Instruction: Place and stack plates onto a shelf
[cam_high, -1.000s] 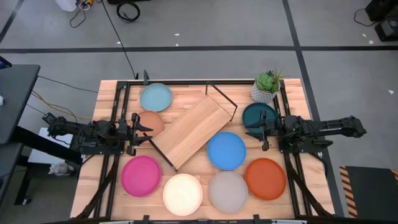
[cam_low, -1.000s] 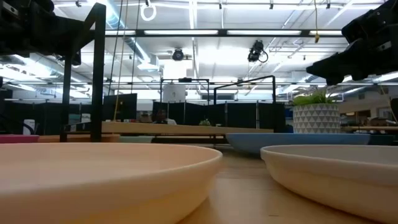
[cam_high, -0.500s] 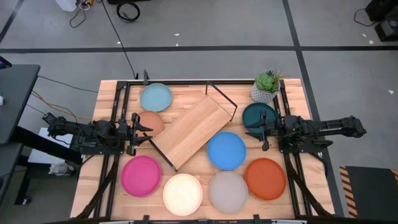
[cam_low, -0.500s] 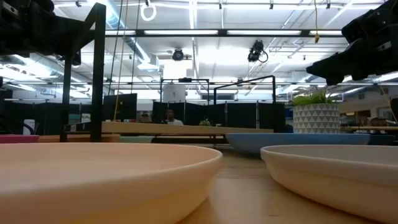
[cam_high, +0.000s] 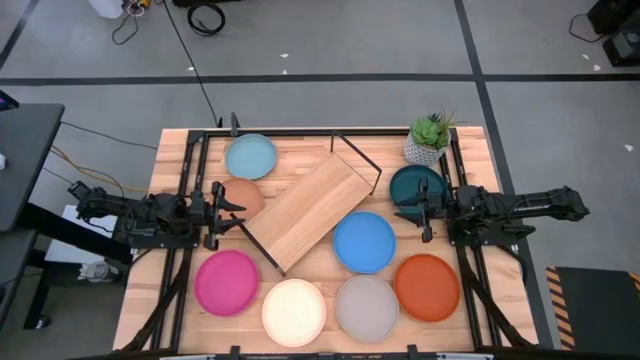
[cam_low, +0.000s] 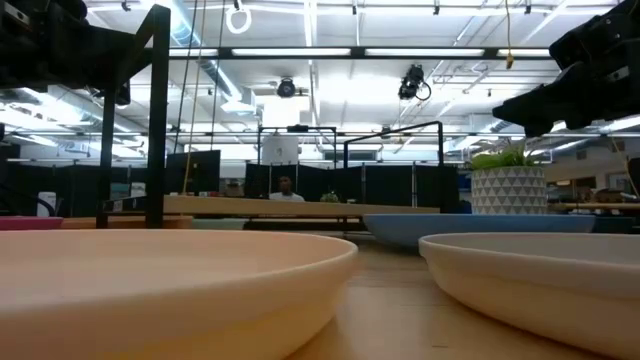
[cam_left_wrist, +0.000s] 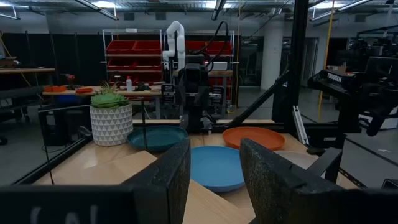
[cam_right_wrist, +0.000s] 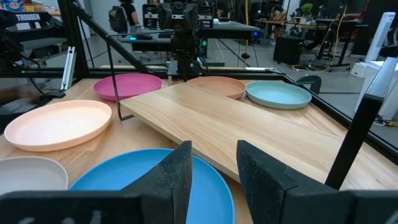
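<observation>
The shelf (cam_high: 308, 211) lies in the middle of the slatted table (cam_high: 300, 148), empty, its long axis running diagonally from the near left towards the far right. All eight plates sit flat on the table around it, none stacked yet. The tan plate (cam_high: 242, 197) touches or slips just under the shelf's left edge, with the light blue plate (cam_high: 250, 156) beyond it and the pink plate (cam_high: 227, 282) nearer the front. The blue plate (cam_high: 364, 241) lies just beside the shelf's right edge, the dark teal plate (cam_high: 417, 185) further right near a potted plant (cam_high: 429, 139), and the cream plate (cam_high: 294, 311), grey plate (cam_high: 366, 307) and orange plate (cam_high: 427, 287) line the front.

The left gripper (cam_high: 226, 208) hovers at the left side with its fingers apart and empty, right next to the tan plate, so that arm is nearest it. The right gripper (cam_high: 409, 211) hangs opposite, fingers also apart and empty, between the dark teal and blue plates. From either claw the shelf lies straight ahead, inward across the table.
</observation>
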